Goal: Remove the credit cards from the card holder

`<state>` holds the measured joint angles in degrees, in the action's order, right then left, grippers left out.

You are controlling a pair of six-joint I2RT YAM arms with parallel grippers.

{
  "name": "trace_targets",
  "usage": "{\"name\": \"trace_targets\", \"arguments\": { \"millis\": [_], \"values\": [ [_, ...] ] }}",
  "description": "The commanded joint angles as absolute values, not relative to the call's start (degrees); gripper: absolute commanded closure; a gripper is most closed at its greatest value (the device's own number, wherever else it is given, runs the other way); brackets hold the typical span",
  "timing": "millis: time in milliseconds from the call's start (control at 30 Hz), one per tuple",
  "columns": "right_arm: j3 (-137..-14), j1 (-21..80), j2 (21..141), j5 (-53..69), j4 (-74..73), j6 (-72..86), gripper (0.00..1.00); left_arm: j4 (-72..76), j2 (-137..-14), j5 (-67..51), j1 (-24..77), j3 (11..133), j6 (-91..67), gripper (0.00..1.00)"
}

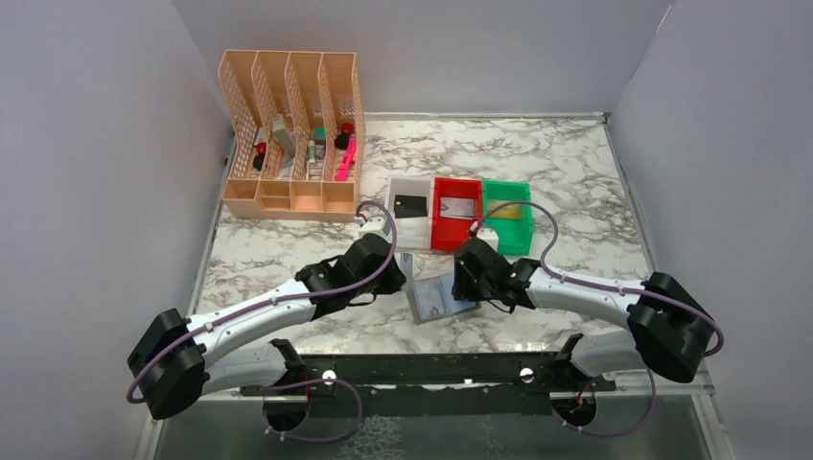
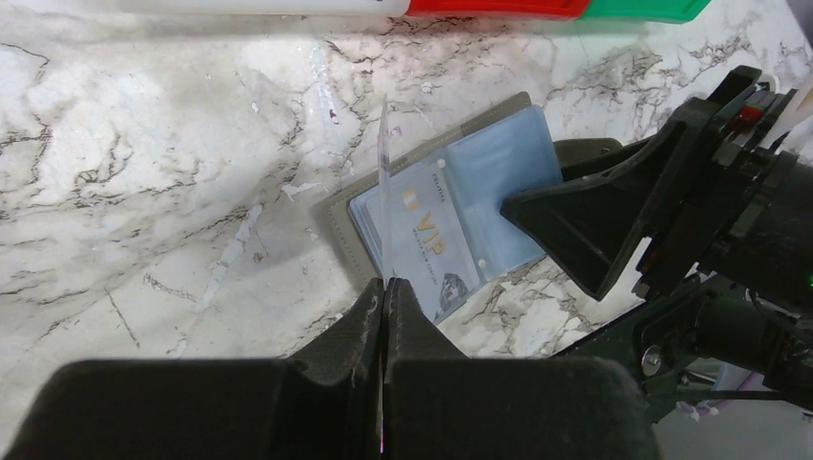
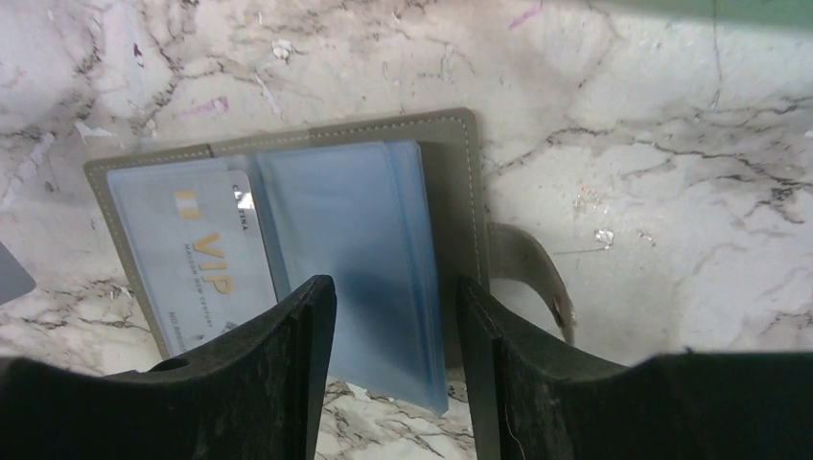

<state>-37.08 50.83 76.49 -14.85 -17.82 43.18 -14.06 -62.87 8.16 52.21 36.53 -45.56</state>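
The card holder (image 1: 439, 300) lies open on the marble between the arms, its light-blue pockets up (image 2: 479, 182) (image 3: 355, 220). A pale card printed "VIP" (image 2: 429, 240) (image 3: 197, 264) sits in its left pocket. My left gripper (image 2: 385, 286) (image 1: 398, 271) is shut on a thin pale credit card (image 2: 383, 182), held upright and seen edge-on just above the holder's left half. My right gripper (image 3: 396, 321) (image 1: 470, 280) is open. Its fingers (image 3: 297, 364) straddle the holder's right pocket pages, low over them.
Three bins stand behind the holder: a white one (image 1: 403, 228) with a black card (image 1: 410, 205), a red one (image 1: 443, 230) with a silvery card (image 1: 458, 208), and a green one (image 1: 518, 235) with something yellowish inside. An orange file rack (image 1: 288, 196) stands at the back left. The holder's strap (image 3: 532, 268) sticks out to the right.
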Motion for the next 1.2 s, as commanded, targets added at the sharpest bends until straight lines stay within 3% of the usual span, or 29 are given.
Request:
{"name": "trace_targets", "arguments": {
  "millis": [0,767,1167],
  "values": [
    [-35.34,50.80,74.80,-11.61,-17.19,45.53,0.46,-12.18,-63.11,6.51,52.03,36.30,-45.01,1.00],
    [-33.72,50.80,69.75,-5.30,-17.31,46.99,0.49,-11.25,-63.10,5.55,52.06,36.30,-44.38,1.00],
    [-36.40,50.80,63.62,-12.44,-21.55,44.16,0.43,-9.57,-62.98,3.05,52.05,37.47,-41.70,1.00]
  ]
}}
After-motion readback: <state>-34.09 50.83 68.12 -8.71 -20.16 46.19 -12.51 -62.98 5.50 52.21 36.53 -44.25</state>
